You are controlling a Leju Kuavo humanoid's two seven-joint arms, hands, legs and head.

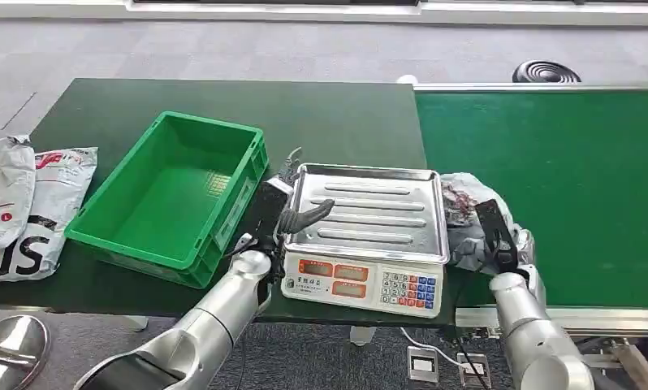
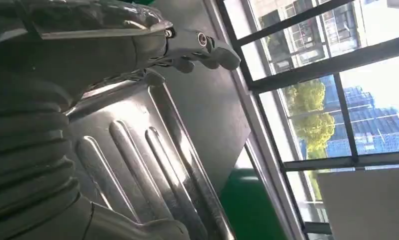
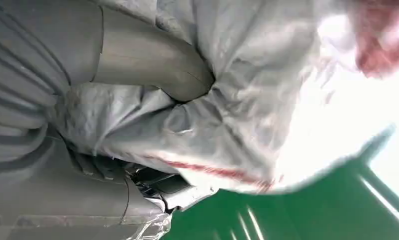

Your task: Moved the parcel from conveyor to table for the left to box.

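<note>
A: Nearest first, go off the scale (image 1: 368, 244).
B: Right hand (image 1: 499, 236) sits just right of the scale, fingers closed around the grey parcel (image 1: 467, 215). Wrist view confirms it: thumb dug into the plastic, fingers under it.
A: Parcel location?
B: In the moving right hand, by the scale's right edge. Probably being carried across.
A: Left hand (image 1: 292, 213)?
B: At the scale's left edge, fingers apart, empty, thumb over the tray rim. Looks parked waiting for the handover.
A: Farther out?
B: Green crate (image 1: 174, 199) left of the scale, empty, likely the target. Two more mail bags (image 1: 28, 211) well left of the scale, beyond the crate.
</note>
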